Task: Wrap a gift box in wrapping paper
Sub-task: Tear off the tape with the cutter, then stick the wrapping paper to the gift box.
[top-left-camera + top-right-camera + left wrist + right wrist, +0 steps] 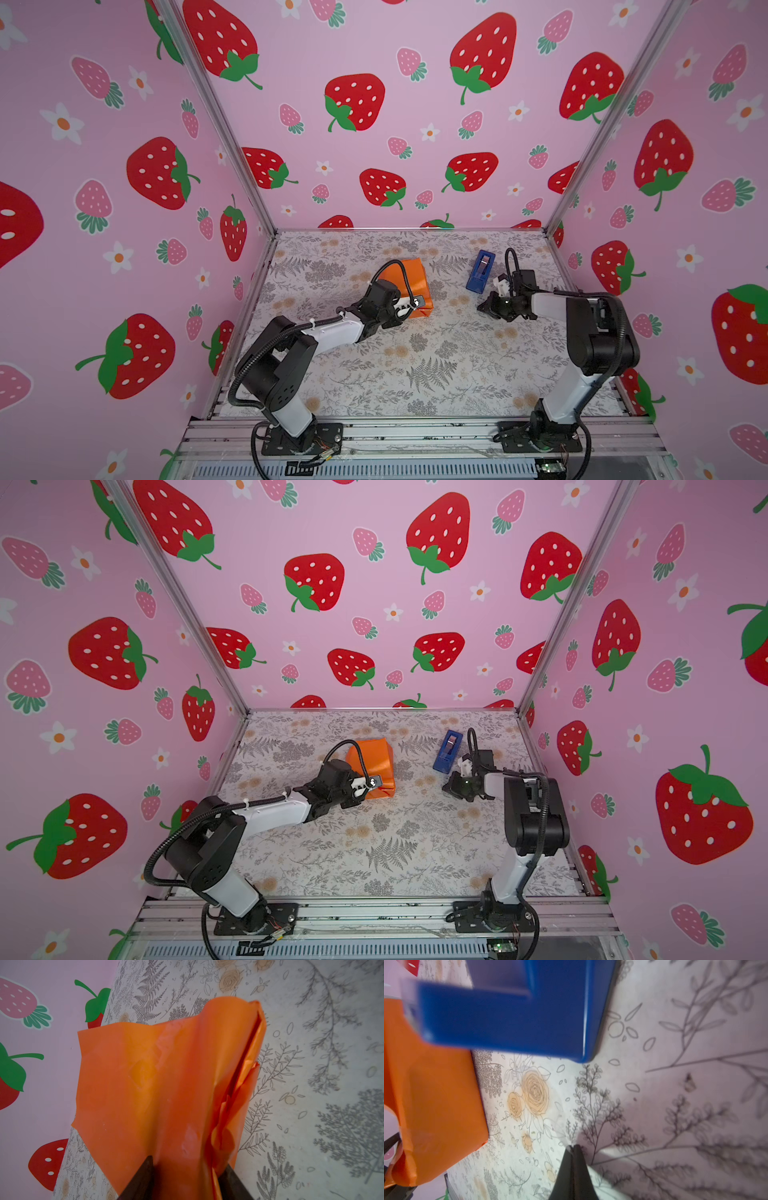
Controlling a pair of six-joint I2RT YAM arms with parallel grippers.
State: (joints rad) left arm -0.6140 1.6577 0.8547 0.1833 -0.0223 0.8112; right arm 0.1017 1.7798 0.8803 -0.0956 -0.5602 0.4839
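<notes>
The orange wrapping paper (409,276) (376,756) is folded into a parcel at mid-table; the gift box is hidden inside it. My left gripper (417,302) (373,782) holds the parcel's near end. In the left wrist view the left gripper (189,1160) has its dark fingers (145,1178) on either side of the bunched paper (145,1084), part open around it. An open fold runs along one side. My right gripper (484,307) (573,1146) hovers low beside the parcel (436,1095), shut, with a faint clear strip of tape (562,1128) sticking out from its tips.
A blue tape dispenser (481,271) (448,751) (519,1018) stands at the back right, just beyond the right gripper. The grey floral table covering (415,365) spreads to strawberry-print walls on three sides. A metal rail (415,432) carries both arm bases at the front.
</notes>
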